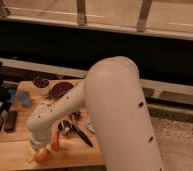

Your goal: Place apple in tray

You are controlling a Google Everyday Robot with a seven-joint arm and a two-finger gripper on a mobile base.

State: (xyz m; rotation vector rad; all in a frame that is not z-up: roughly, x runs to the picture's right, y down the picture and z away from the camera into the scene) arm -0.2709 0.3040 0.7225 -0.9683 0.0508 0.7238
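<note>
The apple (42,155) lies near the front left edge of the wooden table (75,156); only a yellowish-orange part of it shows. My gripper (36,151) is down right on the apple, at the end of the big white arm (110,110) that reaches in from the right. The wrist covers most of the fruit. I cannot tell whether the gripper holds it. The green tray is out of view, perhaps behind the arm.
A thin red-orange stick (56,141) lies just right of the apple. A metal cup with a black handle (66,127) is beside it. A purple bowl (61,90) and a small bowl (41,82) stand at the back. A blue object (24,98) and a black object (11,120) are at the left.
</note>
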